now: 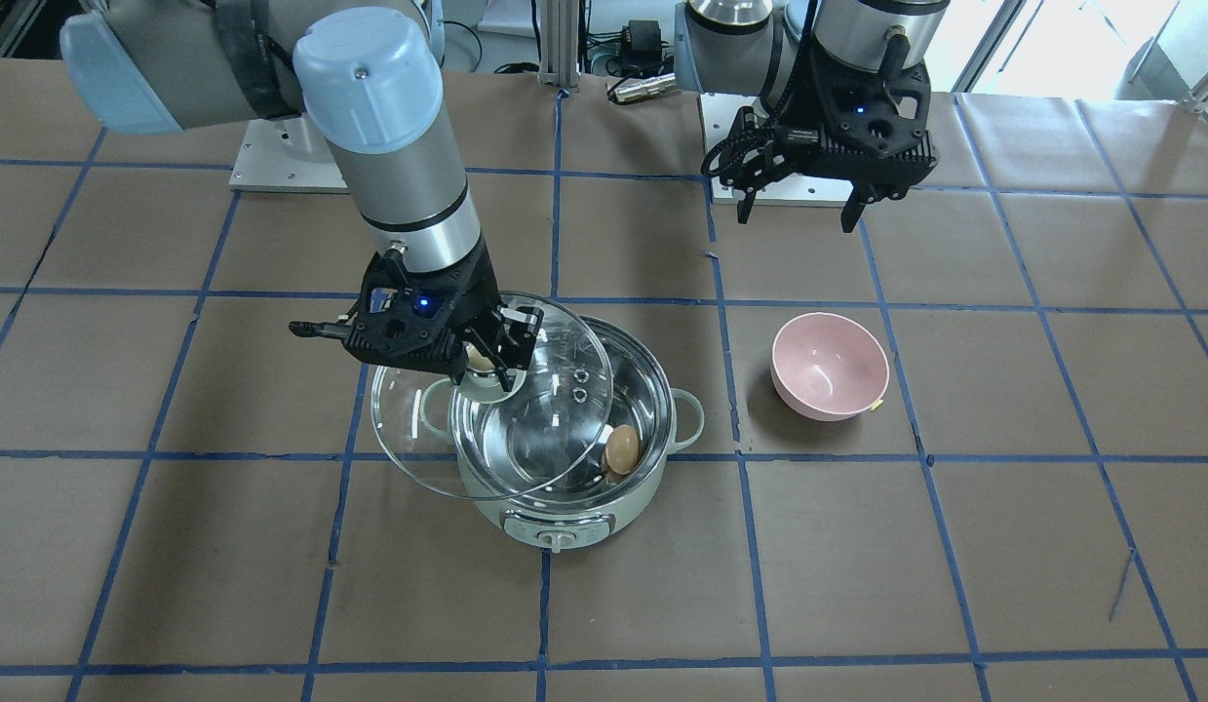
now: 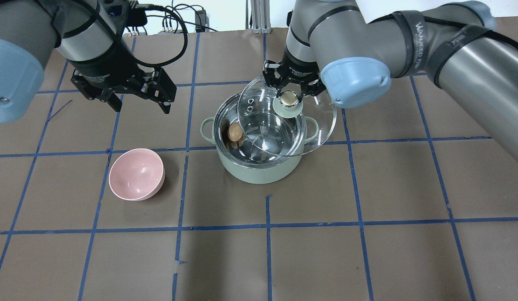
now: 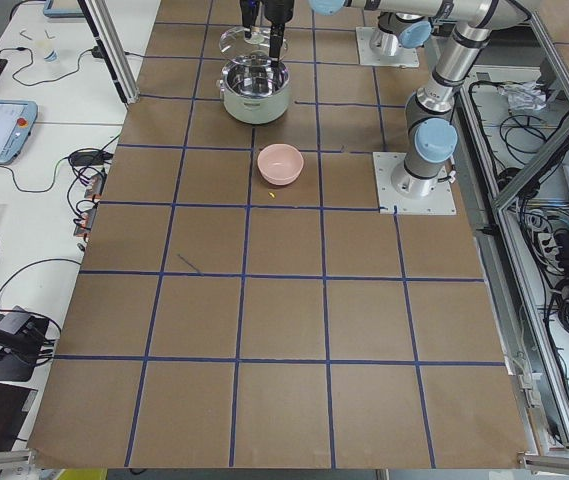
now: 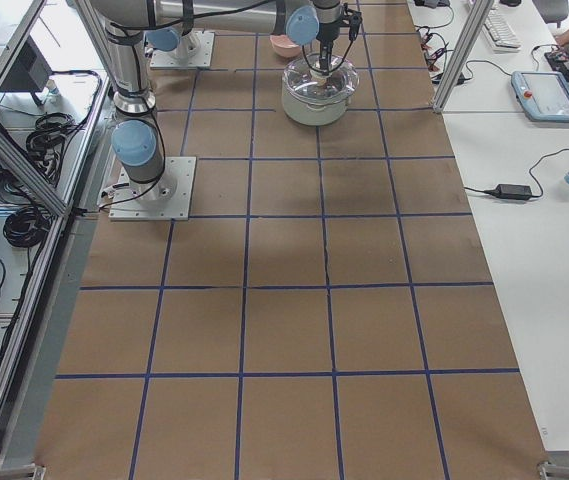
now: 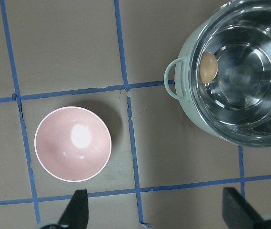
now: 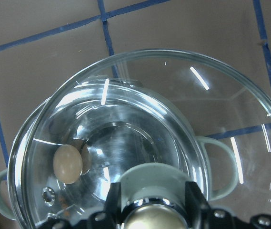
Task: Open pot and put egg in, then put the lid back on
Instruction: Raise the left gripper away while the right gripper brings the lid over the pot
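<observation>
Above the pot's (image 2: 259, 173) right side, right gripper (image 2: 289, 97) is pinched tight on the lid's beige knob (image 2: 289, 98); fingers either side of the knob; glass lid (image 2: 315, 125) hangs off-centre, partly over the pot mouth, not seated; can't tell if it touches the rim; egg (image 2: 235, 132) sits inside the pot against the left wall; left gripper (image 2: 141, 108) jaws spread wide, holding nothing, above the table (image 2: 367, 251); pink bowl (image 2: 136, 174) apart from the pot.
</observation>
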`<state>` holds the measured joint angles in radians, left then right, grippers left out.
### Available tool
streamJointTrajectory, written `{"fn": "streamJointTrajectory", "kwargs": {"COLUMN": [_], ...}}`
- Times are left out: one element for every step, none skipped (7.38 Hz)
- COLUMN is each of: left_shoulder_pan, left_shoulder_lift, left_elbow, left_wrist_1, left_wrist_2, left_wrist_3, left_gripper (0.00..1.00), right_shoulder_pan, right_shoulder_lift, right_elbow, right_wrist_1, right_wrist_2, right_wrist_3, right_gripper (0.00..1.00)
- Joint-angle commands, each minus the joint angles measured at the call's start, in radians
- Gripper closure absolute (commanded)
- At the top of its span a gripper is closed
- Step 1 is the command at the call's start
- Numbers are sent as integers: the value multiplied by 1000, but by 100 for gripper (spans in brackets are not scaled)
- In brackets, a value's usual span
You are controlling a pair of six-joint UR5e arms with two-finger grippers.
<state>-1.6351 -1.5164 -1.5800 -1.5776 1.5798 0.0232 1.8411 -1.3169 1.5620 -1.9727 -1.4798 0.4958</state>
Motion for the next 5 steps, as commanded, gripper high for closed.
{"fn": "streamJointTrajectory", "kwargs": {"left_shoulder_pan": [1,1,1,1,1], "left_shoulder_lift": [1,4,8,7,7], "left_elbow": [-6,-5,-8,-6,-9], "left_wrist_1": [4,4,4,4,4], "left_wrist_2": [2,3,6,8,6], "left_wrist_3": [36,37,37,37,37], "left_gripper": [0,0,0,0,0], "right_shoulder_pan": [43,61,75,78,79], "right_shoulder_lift": [37,53,68,74,76], "right_elbow": [0,0,0,0,0], "right_wrist_1": [-44,-67,-86,-86,-86], "right_wrist_2": [1,1,1,1,3], "right_wrist_3": [65,101,124,132,133], "right_gripper": [67,67,67,67,67]}}
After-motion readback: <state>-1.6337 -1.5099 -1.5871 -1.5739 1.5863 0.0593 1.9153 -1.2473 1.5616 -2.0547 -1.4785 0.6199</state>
